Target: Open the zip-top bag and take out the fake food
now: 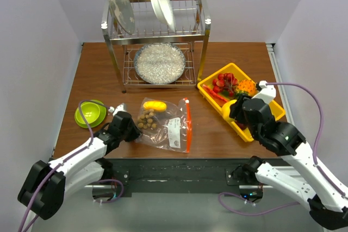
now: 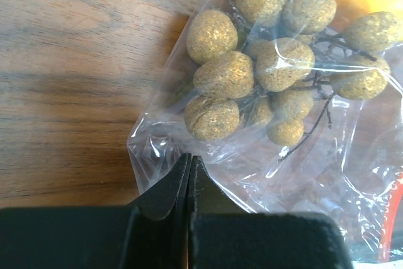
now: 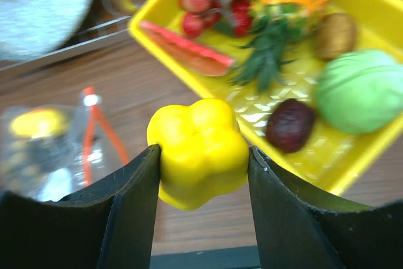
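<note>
The zip-top bag (image 1: 166, 129) lies flat at the centre of the top view. It is crinkly clear plastic, with its orange-red zipper strip (image 1: 188, 124) down the right edge and a white label (image 1: 175, 130) just beside it. Inside sit a cluster of brown balls (image 2: 252, 74) and, above them, a yellow-orange mango (image 1: 155, 105). The yellow bell pepper (image 3: 198, 149) is outside the bag, to its right, gripped between the fingers of the right gripper (image 3: 204, 155).

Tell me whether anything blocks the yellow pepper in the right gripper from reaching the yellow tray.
Nothing visible does. The right gripper holds the yellow pepper at the yellow tray's edge, and bare tray floor shows beside the dark round piece.
</note>
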Action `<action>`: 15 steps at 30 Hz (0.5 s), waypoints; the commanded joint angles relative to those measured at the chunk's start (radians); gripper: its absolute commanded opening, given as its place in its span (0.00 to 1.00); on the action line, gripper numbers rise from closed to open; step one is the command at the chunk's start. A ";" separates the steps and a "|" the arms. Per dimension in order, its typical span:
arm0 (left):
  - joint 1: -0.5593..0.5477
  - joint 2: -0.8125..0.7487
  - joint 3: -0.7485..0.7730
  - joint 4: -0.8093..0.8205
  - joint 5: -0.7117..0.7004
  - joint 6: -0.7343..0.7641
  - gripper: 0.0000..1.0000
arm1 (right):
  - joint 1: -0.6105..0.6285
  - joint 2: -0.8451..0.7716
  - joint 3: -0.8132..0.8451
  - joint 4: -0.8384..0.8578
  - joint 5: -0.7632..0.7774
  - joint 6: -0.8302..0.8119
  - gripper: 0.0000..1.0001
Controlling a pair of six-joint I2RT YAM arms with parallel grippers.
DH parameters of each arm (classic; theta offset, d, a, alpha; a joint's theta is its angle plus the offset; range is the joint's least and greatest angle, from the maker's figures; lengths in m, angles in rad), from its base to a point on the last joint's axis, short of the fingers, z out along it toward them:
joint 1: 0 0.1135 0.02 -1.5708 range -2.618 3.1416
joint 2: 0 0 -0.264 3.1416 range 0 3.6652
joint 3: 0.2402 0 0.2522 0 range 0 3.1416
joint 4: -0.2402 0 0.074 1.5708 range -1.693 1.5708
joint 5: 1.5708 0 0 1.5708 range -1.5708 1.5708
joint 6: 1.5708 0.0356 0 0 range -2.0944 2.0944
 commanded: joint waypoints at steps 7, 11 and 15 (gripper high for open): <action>0.000 -0.036 0.051 -0.006 0.021 0.048 0.00 | -0.092 0.195 0.009 0.033 0.200 -0.174 0.42; 0.000 -0.050 0.054 -0.015 0.021 0.051 0.00 | -0.185 0.249 -0.060 0.182 0.123 -0.261 0.41; 0.000 -0.065 0.054 -0.021 0.021 0.052 0.00 | -0.244 0.329 -0.110 0.294 0.002 -0.273 0.41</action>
